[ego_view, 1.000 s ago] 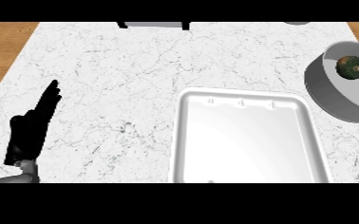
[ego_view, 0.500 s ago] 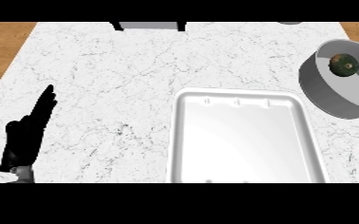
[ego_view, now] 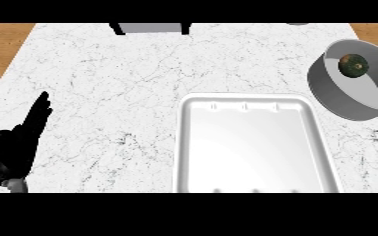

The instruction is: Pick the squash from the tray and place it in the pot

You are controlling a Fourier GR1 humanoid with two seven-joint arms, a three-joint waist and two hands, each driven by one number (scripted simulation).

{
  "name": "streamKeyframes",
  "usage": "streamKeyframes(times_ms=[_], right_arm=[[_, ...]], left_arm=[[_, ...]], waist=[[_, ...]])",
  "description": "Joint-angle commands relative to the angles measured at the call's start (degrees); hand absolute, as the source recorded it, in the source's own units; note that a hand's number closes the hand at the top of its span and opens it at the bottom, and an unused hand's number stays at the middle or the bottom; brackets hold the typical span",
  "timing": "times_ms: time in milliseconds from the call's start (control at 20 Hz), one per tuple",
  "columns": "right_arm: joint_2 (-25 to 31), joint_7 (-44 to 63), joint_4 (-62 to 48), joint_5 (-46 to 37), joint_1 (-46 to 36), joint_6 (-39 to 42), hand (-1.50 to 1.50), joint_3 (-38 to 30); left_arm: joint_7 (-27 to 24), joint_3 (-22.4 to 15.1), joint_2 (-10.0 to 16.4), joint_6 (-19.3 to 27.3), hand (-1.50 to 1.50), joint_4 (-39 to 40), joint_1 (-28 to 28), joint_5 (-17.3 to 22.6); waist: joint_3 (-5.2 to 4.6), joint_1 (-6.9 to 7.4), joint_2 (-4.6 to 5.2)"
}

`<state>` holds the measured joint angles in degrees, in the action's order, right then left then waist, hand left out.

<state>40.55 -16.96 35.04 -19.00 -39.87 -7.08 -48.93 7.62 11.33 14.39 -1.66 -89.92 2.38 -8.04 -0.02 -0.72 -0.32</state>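
Note:
A dark green squash (ego_view: 353,65) lies inside the grey pot (ego_view: 329,87) at the right edge of the counter. The white tray (ego_view: 251,147) sits at the centre right with nothing in it. My left hand (ego_view: 23,140) rests open at the lower left edge, fingers straight and pointing up, far from both tray and pot. My right hand shows nowhere in the head view.
The white marble counter spreads across the view. A grey object with dark ends (ego_view: 150,28) stands at the counter's far edge, and wooden floor (ego_view: 13,35) shows past the upper corners.
The view has shifted, so the pot, squash and tray now appear further left and more of the pot shows. The left hand has stayed resting at the lower left.

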Motion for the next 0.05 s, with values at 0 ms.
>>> streamKeyframes(times_ms=[0], right_arm=[[-2.29, 0.84, 9.73, 5.61, 8.33, 3.90, -1.50, -2.12]], left_arm=[[-0.80, 2.65, 2.13, -2.21, 0.00, 1.11, 0.21, 2.02]], waist=[[-0.07, -0.56, -0.18]])
